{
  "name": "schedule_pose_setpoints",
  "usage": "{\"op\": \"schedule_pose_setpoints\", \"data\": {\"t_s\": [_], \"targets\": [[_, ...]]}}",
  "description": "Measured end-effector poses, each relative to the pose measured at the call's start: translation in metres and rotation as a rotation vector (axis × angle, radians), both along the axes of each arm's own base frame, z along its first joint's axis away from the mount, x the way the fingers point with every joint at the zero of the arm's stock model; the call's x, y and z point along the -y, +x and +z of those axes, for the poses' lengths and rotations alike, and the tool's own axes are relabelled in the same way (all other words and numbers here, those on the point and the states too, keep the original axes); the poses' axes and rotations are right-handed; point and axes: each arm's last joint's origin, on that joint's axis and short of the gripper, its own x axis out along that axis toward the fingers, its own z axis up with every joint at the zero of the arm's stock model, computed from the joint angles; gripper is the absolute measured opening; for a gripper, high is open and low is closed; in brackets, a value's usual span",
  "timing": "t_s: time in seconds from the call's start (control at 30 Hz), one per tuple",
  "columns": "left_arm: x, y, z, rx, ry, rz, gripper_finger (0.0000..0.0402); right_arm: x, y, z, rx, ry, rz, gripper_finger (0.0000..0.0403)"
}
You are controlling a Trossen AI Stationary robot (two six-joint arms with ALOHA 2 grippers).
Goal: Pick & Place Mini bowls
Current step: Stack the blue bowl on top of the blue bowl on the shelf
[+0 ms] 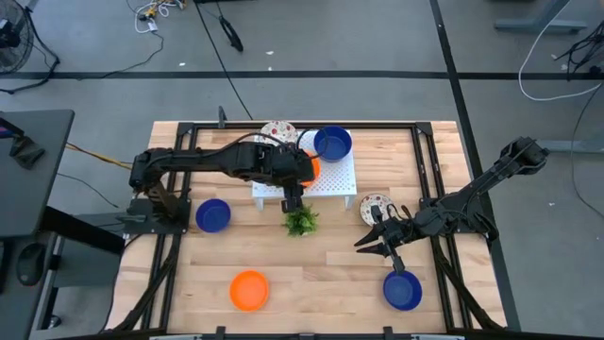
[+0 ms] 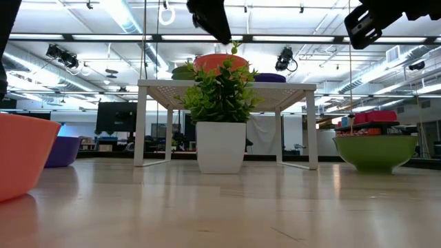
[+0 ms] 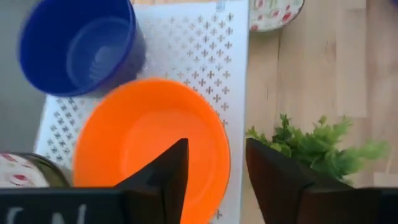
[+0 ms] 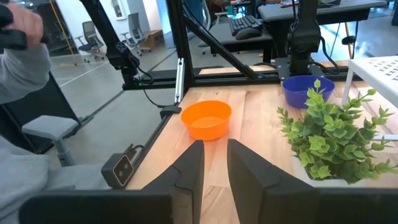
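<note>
left gripper [image 1: 293, 200] sits mid-frame in the high view, at the rack's [image 1: 335, 179] lower edge just above the plant [image 1: 301, 222], fingers parted with nothing between them, an orange bowl [image 3: 152, 146] on the rack right below it next to a blue bowl [image 1: 332, 143]. right gripper [image 1: 379, 237] hangs right of centre, fingers spread and empty, between a speckled bowl [image 1: 372, 205] and another blue one [image 1: 402, 290] at lower right. one more blue [image 1: 212, 214] sits left, an orange [image 1: 249, 289] near bottom centre.
</note>
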Motion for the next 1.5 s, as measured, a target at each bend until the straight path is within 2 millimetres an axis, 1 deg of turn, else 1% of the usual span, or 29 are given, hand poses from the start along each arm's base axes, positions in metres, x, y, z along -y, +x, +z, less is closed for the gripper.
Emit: {"op": "schedule_pose_setpoints", "data": {"t_s": [0.1,0.2,0.3,0.4,0.5,0.6,0.67,0.73,0.87,0.97,1.0,1.1,1.2,1.27,1.33,1.4,1.5], "targets": [[0.011,-0.011,0.013,0.016,-0.002,-0.029,0.0171,0.000,0.000,-0.001,-0.010,-0.006,0.000,0.0075],[0.027,-0.026,0.022,0.004,-0.020,-0.043,0.0162,0.000,0.000,-0.002,-0.021,-0.006,0.000,0.0075],[0.049,-0.041,0.024,-0.010,0.002,-0.043,0.0148,0.000,-0.001,-0.003,-0.036,0.000,-0.003,0.0075],[0.074,-0.060,0.017,0.001,0.056,-0.041,0.0133,0.000,-0.001,-0.004,-0.042,-0.001,-0.004,0.0075],[0.096,-0.083,-0.001,0.003,0.090,-0.024,0.0120,0.000,-0.001,-0.004,-0.046,-0.003,-0.003,0.0075],[0.115,-0.106,-0.020,0.087,0.120,0.008,0.0110,0.000,0.000,-0.004,-0.038,-0.003,-0.003,0.0075],[0.126,-0.119,-0.035,0.176,0.137,0.025,0.0106,0.000,0.000,-0.004,-0.038,-0.006,-0.007,0.0075],[0.135,-0.133,-0.053,0.255,0.159,0.038,0.0104,-0.001,0.003,-0.005,-0.021,-0.004,-0.017,0.0075],[0.148,-0.145,-0.091,0.433,0.134,0.065,0.0103,-0.006,0.011,-0.008,0.009,0.049,-0.030,0.0075],[0.153,-0.147,-0.115,0.533,0.056,0.070,0.0103,-0.011,0.018,-0.012,0.026,0.070,-0.022,0.0075],[0.154,-0.147,-0.122,0.564,0.022,0.071,0.0103,-0.012,0.020,-0.013,0.007,0.065,-0.023,0.0075],[0.156,-0.146,-0.141,0.620,-0.028,0.057,0.0103,-0.022,0.028,-0.013,-0.126,0.037,-0.024,0.0075],[0.159,-0.143,-0.147,0.672,-0.031,0.036,0.0103,-0.040,0.033,-0.005,-0.331,-0.026,-0.010,0.0077],[0.160,-0.142,-0.150,0.675,-0.020,0.033,0.0103,-0.053,0.032,0.001,-0.484,-0.068,-0.004,0.0088],[0.161,-0.140,-0.152,0.674,-0.020,0.033,0.0103,-0.068,0.033,0.008,-0.619,-0.087,0.012,0.0107],[0.162,-0.140,-0.154,0.669,-0.016,0.032,0.0103,-0.082,0.030,0.013,-0.767,-0.068,0.042,0.0135],[0.163,-0.139,-0.158,0.659,-0.008,0.032,0.0103,-0.102,0.029,0.020,-0.982,0.019,0.074,0.0186]]}}
